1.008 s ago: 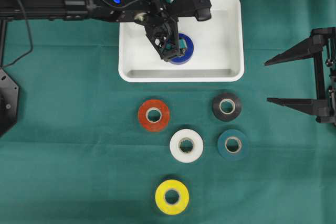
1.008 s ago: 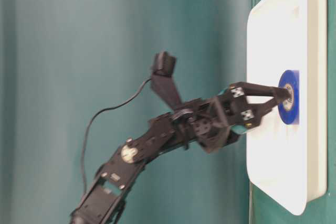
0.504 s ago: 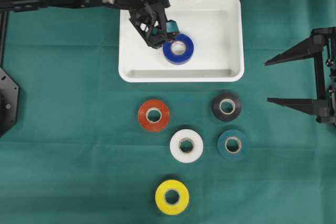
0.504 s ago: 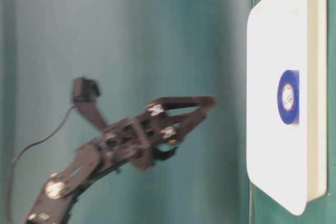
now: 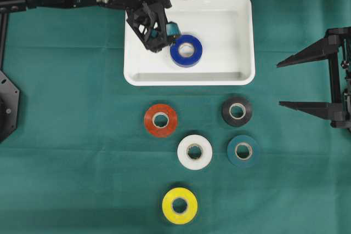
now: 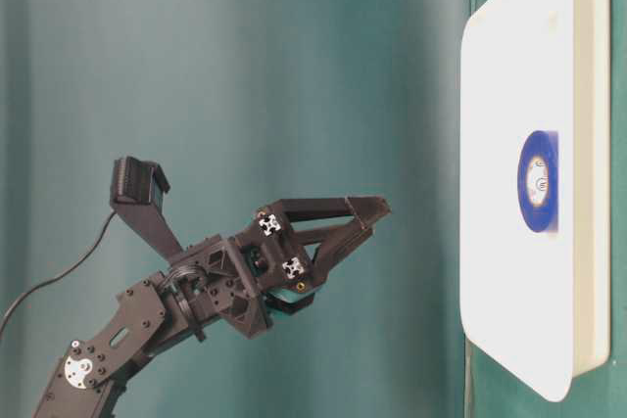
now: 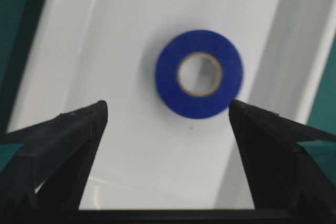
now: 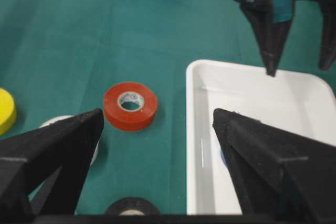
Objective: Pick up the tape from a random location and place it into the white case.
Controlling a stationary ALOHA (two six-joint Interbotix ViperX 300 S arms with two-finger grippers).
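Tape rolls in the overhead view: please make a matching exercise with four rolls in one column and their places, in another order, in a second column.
Rolls:
1. blue roll
2. yellow roll
3. black roll
4. red roll

Places:
A. lowest in the picture, alone
B. inside the white case
C. directly above the dark teal roll
D. up and left of the white roll

Pairs: 1-B, 2-A, 3-C, 4-D

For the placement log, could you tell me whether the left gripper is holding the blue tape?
No, the left gripper is open above the blue tape.

My white case (image 5: 241,31) is smooth, shiny plastic. The counter (image 5: 71,135) wears soft green cloth. My left claw (image 7: 168,124) looks dull black.
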